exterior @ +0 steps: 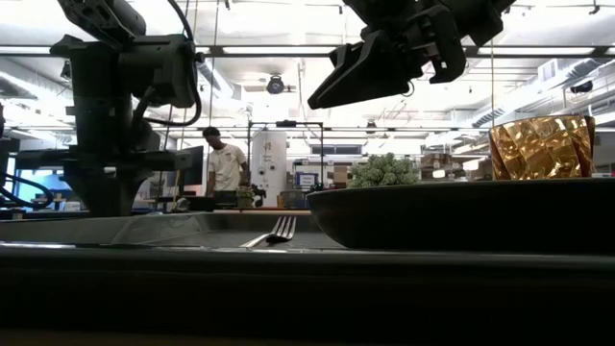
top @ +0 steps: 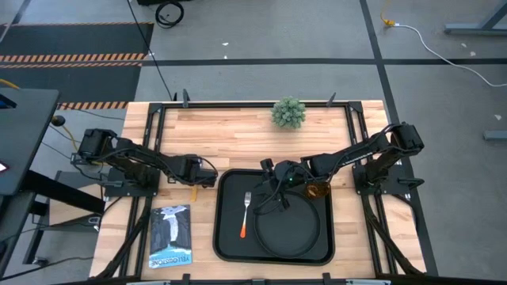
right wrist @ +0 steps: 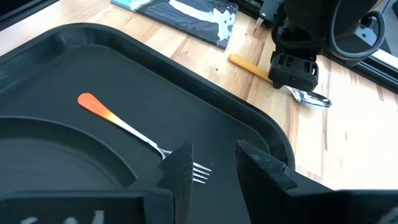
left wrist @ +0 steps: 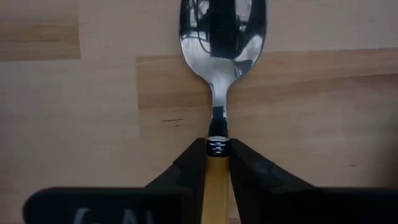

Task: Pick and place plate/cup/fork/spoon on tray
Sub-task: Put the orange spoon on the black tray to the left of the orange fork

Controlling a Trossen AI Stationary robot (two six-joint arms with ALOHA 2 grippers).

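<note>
Left gripper (left wrist: 217, 167) pinches the spoon (left wrist: 221, 37) by its orange handle, shiny bowl on the counter (left wrist: 74, 112) beside the tray (right wrist: 205, 106); right gripper (right wrist: 212, 163) hangs spread above the fork (right wrist: 134, 132).

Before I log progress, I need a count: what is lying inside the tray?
Inside the tray lie the plate, the fork and the cup. The right gripper hangs above, covering part of the tray floor.
</note>
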